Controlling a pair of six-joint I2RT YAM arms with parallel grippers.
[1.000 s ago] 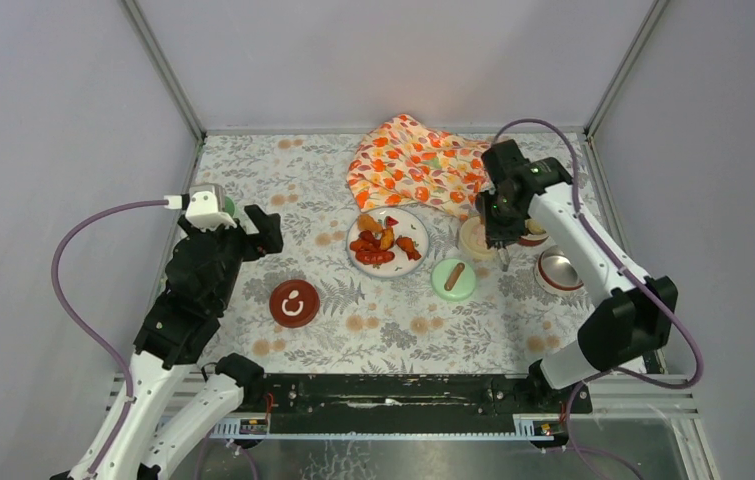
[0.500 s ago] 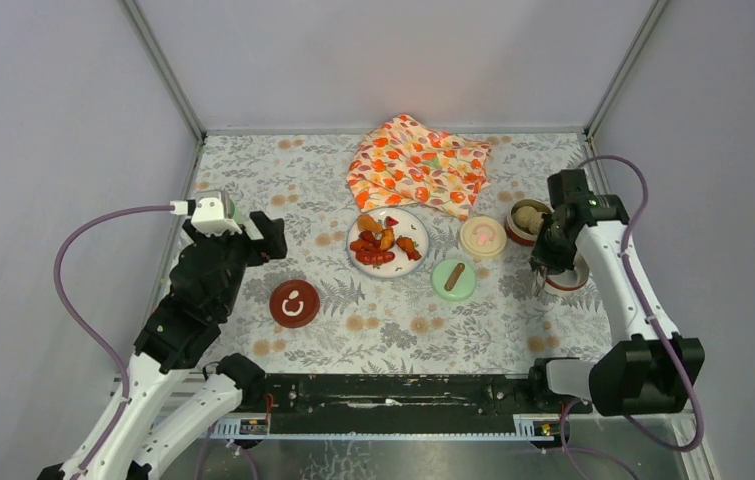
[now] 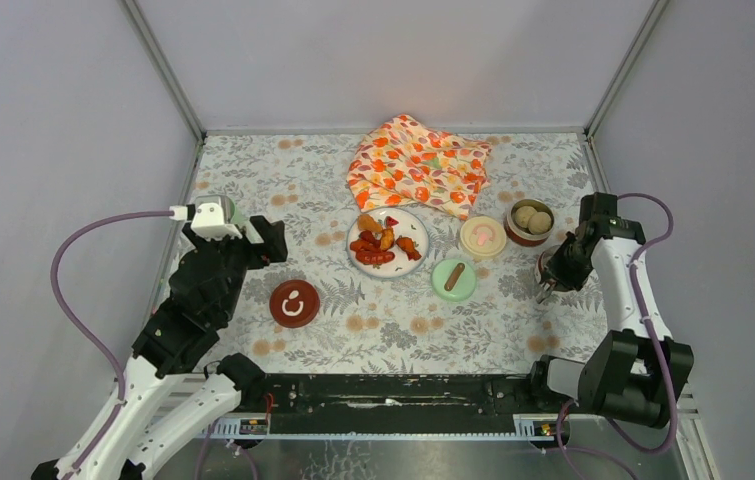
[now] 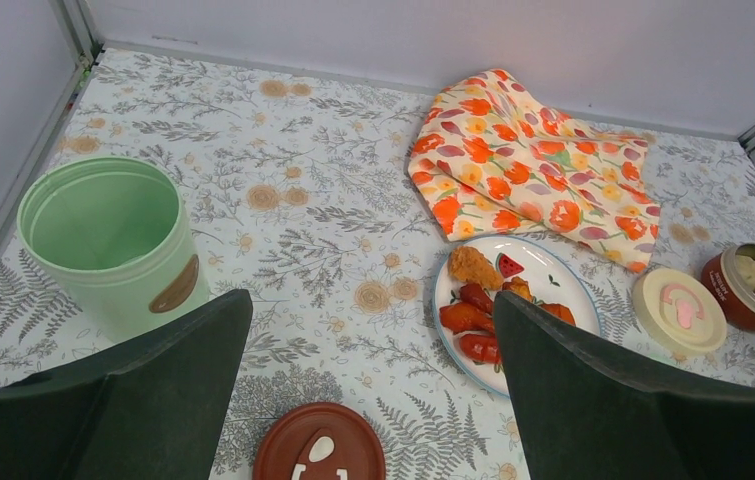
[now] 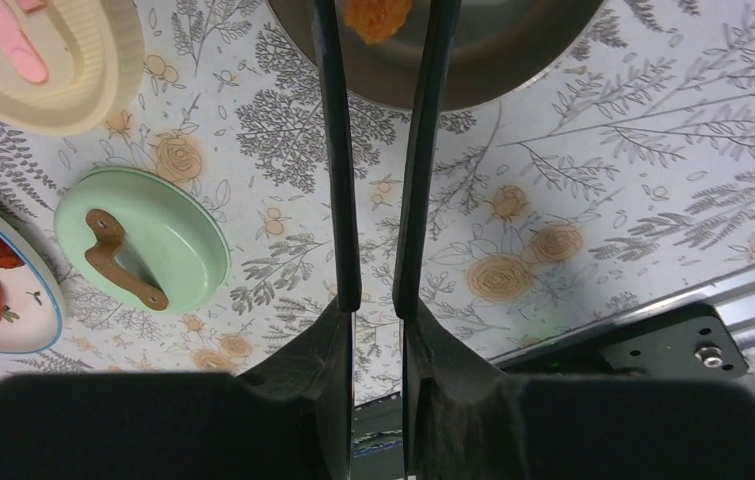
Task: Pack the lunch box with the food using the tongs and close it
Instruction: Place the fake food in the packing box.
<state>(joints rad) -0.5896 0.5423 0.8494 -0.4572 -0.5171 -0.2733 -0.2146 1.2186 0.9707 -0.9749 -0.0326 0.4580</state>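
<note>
Tongs [image 5: 336,180] sit pinched between the right fingers [image 5: 318,390], their arms flanking an orange chunk [image 5: 377,14] at a steel bowl [image 5: 523,50]; left fingers [image 4: 143,400] gape wide, holding nothing.

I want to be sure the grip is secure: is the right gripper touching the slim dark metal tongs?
Touching. The right wrist view shows the right gripper clamped against the outer sides of both arms of the slim dark metal tongs.

Tongs [image 5: 336,180] over open steel bowl [image 5: 513,60]
</note>
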